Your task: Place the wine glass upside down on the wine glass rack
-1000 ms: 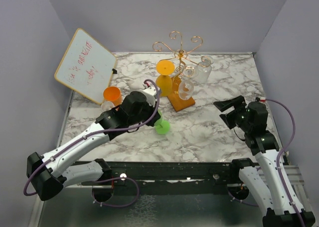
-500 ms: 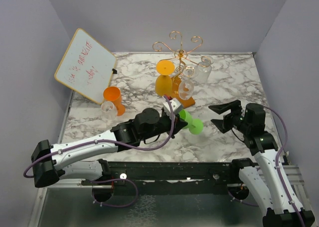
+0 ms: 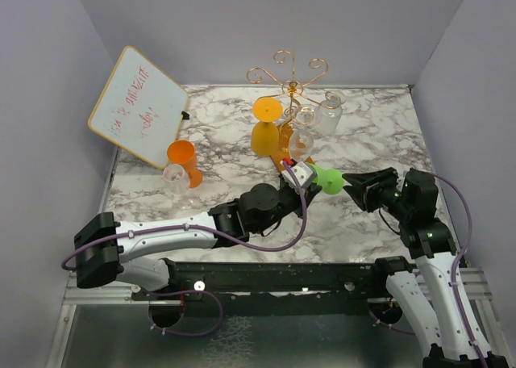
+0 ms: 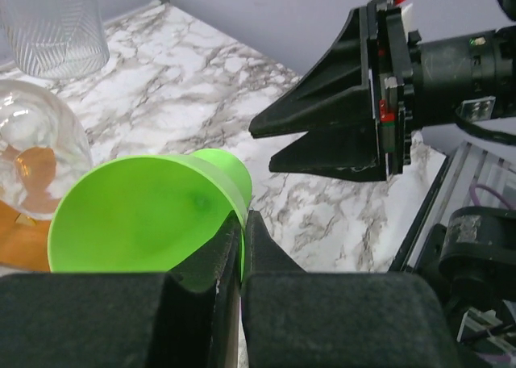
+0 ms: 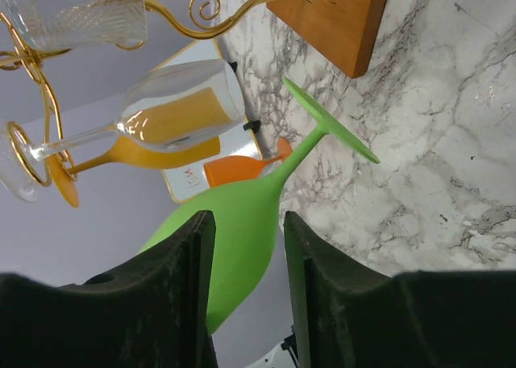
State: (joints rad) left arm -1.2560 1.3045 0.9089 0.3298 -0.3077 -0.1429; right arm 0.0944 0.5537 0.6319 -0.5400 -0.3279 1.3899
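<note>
The green wine glass (image 3: 326, 178) is held off the table, lying on its side between my two grippers. My left gripper (image 3: 305, 174) is shut on the rim of its bowl (image 4: 145, 215); the jaws (image 4: 243, 223) pinch the thin green wall. My right gripper (image 3: 353, 189) is open, with its fingers just short of the glass (image 5: 242, 223); the stem and foot (image 5: 330, 130) point away from the left one. The wine glass rack (image 3: 290, 81), gold wire on an orange-brown wooden base (image 3: 292, 168), stands behind them. Its base also shows in the right wrist view (image 5: 339, 17).
The rack carries a clear glass (image 3: 301, 142), a yellow-orange glass (image 3: 266, 126) and a ribbed clear glass (image 3: 326, 114). An orange glass (image 3: 184, 160) and a small clear glass (image 3: 173, 174) stand at the left. A white board with red writing (image 3: 139, 106) leans at the back left.
My left arm has carried the green glass to the right and turned it on its side. My right gripper has hardly moved, and its open fingers are now just short of the glass.
</note>
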